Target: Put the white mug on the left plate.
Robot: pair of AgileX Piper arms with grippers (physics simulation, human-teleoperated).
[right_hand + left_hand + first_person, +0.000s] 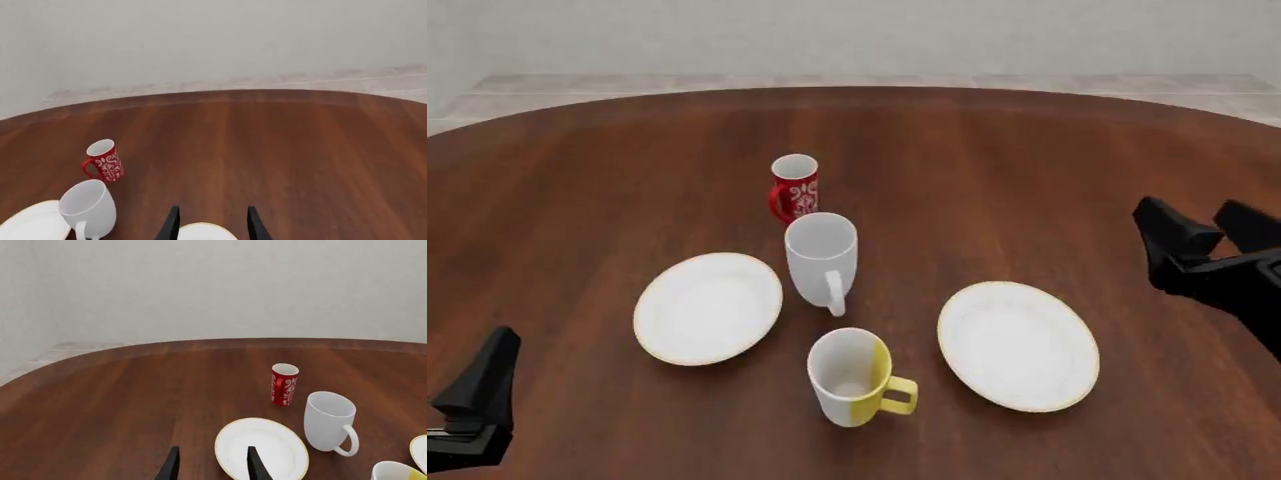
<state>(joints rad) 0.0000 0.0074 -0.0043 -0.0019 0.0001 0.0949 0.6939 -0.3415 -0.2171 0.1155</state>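
The white mug [821,252] stands upright at the table's middle, its handle turned toward the near side; it also shows in the left wrist view [329,420] and the right wrist view [88,205]. The left plate [707,307] lies just left of it, bare, with a small gap between them. My left gripper [489,368] hovers at the near left corner, open and holding nothing, well short of the plate [261,447]. My right gripper [1198,220] is far to the right, open and holding nothing.
A small red patterned mug [794,187] stands just behind the white mug. A half-yellow mug [851,378] sits in front of it, toward the near edge. The matching right plate [1018,345] lies right of centre. The brown table [587,180] is round.
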